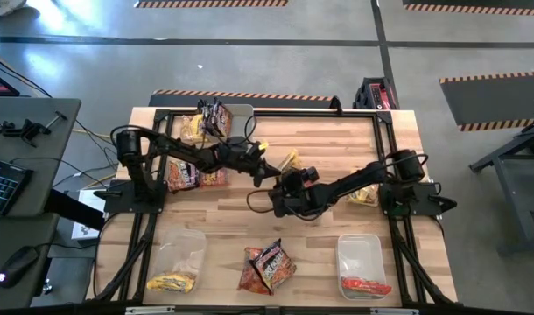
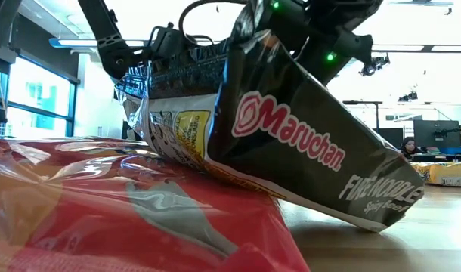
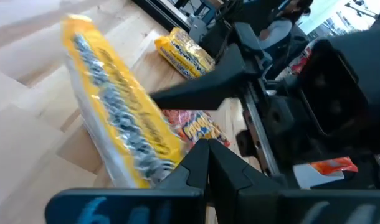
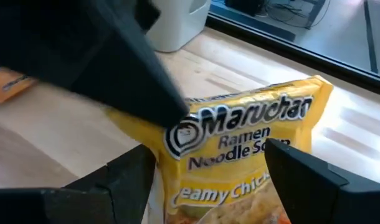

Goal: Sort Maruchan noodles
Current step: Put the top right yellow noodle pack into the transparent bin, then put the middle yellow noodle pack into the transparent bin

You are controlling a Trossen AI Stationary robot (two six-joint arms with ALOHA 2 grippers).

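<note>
Step in hand looks like a handover or re-grip of one yellow packet (image 4: 240, 155) near bench (image 1: 337, 140) centre; left hand (image 1: 265, 171) and right hand (image 1: 280, 185) sit almost touching there, packet between them; in the high view only a sliver of it shows just beyond the left hand. Left hand: fingers (image 3: 205, 165) closed to a point on the packet's edge, so grasping it. Right hand (image 4: 209, 180): fingers spread wide on either side of the packet, released, nothing pinched yet. Packet orientation: in the left wrist view it is seen edge-on, long axis running away from the left hand and tilted off the bench; to the right hand it presents its printed face, lettering readable. Judgement: next move needs the right hand to close across the packet's short width before the left lets go, then carry to the bin (image 1: 172, 262) near the front edge that already holds a yellow one; the other front bin (image 1: 361, 262) holds a red-orange one. Risk: crinkly film slips if both release together. More packets lie behind the left arm, one beside the right arm, and a dark packet (image 1: 269, 262) on a red one between the bins.
</note>
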